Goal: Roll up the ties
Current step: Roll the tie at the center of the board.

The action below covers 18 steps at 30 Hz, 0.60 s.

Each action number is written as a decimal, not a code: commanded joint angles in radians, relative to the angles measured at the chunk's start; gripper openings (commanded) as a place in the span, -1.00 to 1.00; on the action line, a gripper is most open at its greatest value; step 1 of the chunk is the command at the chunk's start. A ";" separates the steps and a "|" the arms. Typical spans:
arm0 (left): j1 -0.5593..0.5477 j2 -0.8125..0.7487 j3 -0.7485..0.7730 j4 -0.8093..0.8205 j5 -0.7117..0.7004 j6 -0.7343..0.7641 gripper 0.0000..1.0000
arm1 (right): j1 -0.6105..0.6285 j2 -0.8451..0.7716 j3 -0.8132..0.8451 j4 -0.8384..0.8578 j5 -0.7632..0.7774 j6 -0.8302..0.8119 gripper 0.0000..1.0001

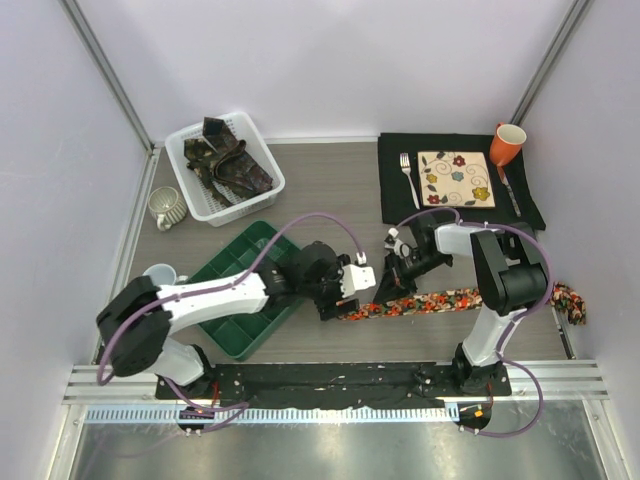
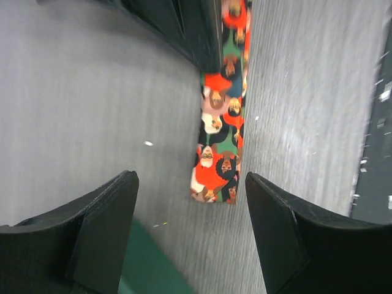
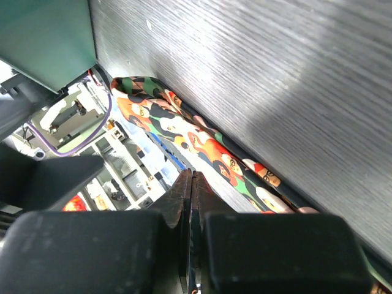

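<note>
Reaching in low from the left, the left arm [image 1: 215,292] lies stretched over the green tray [image 1: 245,325]. The left gripper [image 2: 191,226] is spread wide, w/ the narrow end of the red floral tie [image 2: 219,153] flat on the table [image 1: 330,200] btwn its fingers, touching neither. The right arm [image 1: 500,270] is folded at the elbow, wrist tipped down over the tie near its narrow end. The right gripper [image 3: 191,196] is pressed fully together; can't tell if any cloth's nipped. The tie runs along the near side to the right edge. The other ties [image 1: 228,160] are heaped in the white basket [image 1: 205,205], far left.
</note>
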 commanded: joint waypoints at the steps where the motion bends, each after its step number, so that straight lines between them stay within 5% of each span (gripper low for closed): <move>1: 0.007 -0.085 -0.027 -0.069 0.052 0.042 0.50 | 0.007 -0.030 0.022 -0.024 -0.019 -0.055 -0.91; 18: 0.007 0.111 0.036 -0.118 -0.022 0.139 0.47 | 0.037 0.058 0.015 0.000 0.061 -0.083 -0.99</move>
